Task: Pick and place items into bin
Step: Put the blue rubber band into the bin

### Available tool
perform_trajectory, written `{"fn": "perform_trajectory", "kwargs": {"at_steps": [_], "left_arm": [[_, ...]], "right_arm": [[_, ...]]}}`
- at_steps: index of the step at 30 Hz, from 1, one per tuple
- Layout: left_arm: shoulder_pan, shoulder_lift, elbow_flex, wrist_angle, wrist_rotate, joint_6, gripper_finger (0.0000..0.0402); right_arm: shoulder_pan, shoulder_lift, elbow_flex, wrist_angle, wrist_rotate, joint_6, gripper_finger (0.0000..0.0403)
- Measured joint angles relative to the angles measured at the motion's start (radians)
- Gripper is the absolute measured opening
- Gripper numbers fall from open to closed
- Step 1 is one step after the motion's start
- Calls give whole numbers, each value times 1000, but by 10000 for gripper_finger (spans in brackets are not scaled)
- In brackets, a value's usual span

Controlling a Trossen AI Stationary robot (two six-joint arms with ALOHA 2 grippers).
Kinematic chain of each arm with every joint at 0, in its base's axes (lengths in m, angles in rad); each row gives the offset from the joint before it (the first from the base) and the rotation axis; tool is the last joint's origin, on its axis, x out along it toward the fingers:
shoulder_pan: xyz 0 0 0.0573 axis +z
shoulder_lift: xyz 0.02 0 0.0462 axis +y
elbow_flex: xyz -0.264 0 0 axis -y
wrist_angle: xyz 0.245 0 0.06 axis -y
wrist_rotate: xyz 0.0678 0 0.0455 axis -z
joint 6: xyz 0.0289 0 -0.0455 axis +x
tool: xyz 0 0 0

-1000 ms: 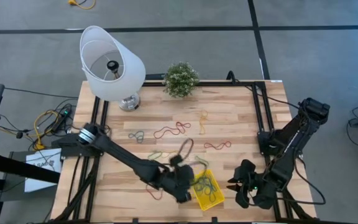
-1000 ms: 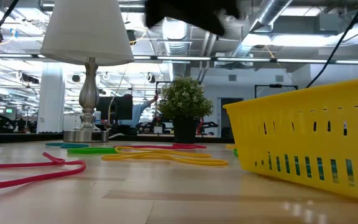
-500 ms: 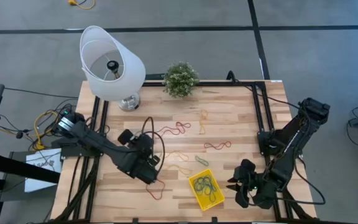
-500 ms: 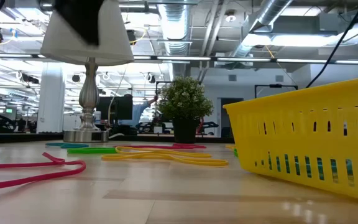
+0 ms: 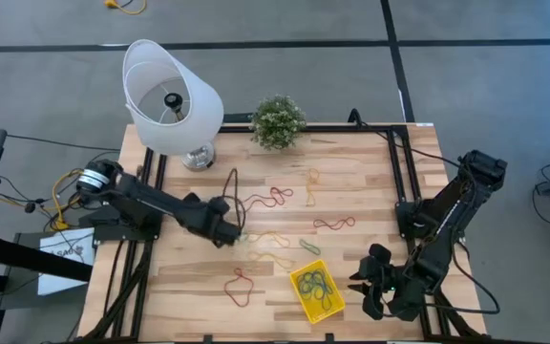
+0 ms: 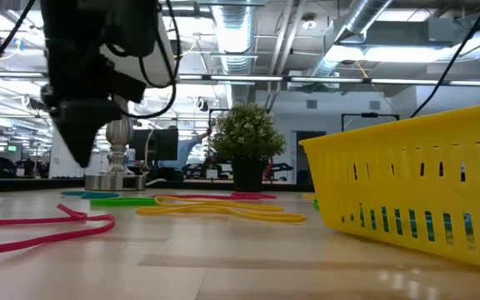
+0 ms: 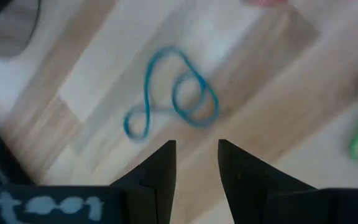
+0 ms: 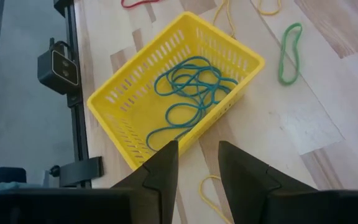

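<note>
My left gripper hovers open over the table's left middle, just above a grey-blue loop that lies flat on the wood. In the low view the gripper hangs clear of the table. The yellow bin stands near the near edge and holds several teal and green loops. More loops lie flat on the table: red, yellow, red, green, red. My right gripper waits beside the bin, slightly open.
A white lampshade on a silver base and a small potted plant stand at the far edge. A black cable arcs off the left arm. Black rails run along both table sides. Bare wood lies between the loops.
My left gripper has swung from above the bin toward the table's left and far side, and now hangs low over the grey-blue loop. In the low view it has dropped from the top of the picture down toward the table. The right arm has kept still.
</note>
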Motion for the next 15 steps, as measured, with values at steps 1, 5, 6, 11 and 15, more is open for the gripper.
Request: {"fn": "perform_trajectory", "kwargs": {"at_steps": [1,5,6,11,15], "left_arm": [[18,-17,-17,26,-8,14,109],[82,-50,-79,71,7,75,106],[94,-50,-93,96,17,80,104],[116,-38,-164,348,51,182,90],[117,-35,-170,377,-5,195,77]], "right_arm": [[0,0,0,0,0,0,109],[0,0,0,2,0,0,109],[0,0,0,2,0,0,109],[0,0,0,3,0,0,109],[0,0,0,4,0,0,109]]}}
